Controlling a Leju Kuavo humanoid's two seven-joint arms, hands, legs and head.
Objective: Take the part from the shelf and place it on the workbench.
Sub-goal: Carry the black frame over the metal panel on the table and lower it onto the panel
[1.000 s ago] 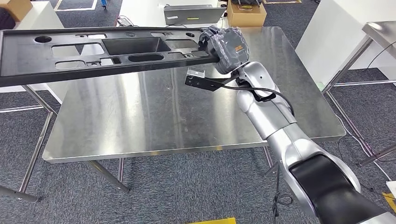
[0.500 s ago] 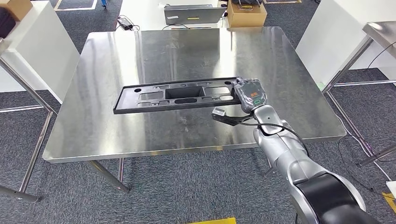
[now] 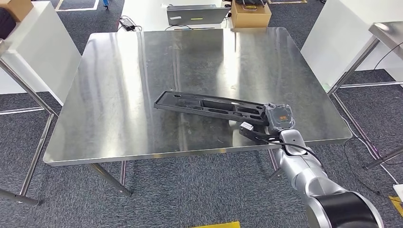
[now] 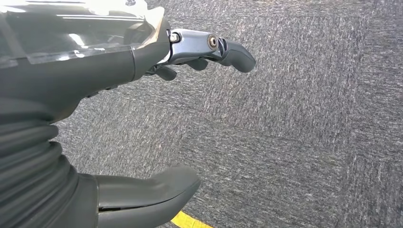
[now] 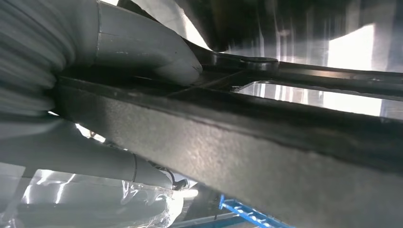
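Right robot hand (image 3: 278, 115) grips part (image 3: 209, 104) end.

Matt black plastic part (image 3: 209, 104), glossy brushed-steel workbench (image 3: 142, 71), rough grey carpet (image 4: 309, 133)

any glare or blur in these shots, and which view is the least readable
Head view: sharp, with streaky glare on the steel workbench. Right wrist view: least readable, the black part sits too close and soft, with blown-out highlights behind it. Left wrist view: the left hand catches a bright reflection, while the carpet stays crisp.
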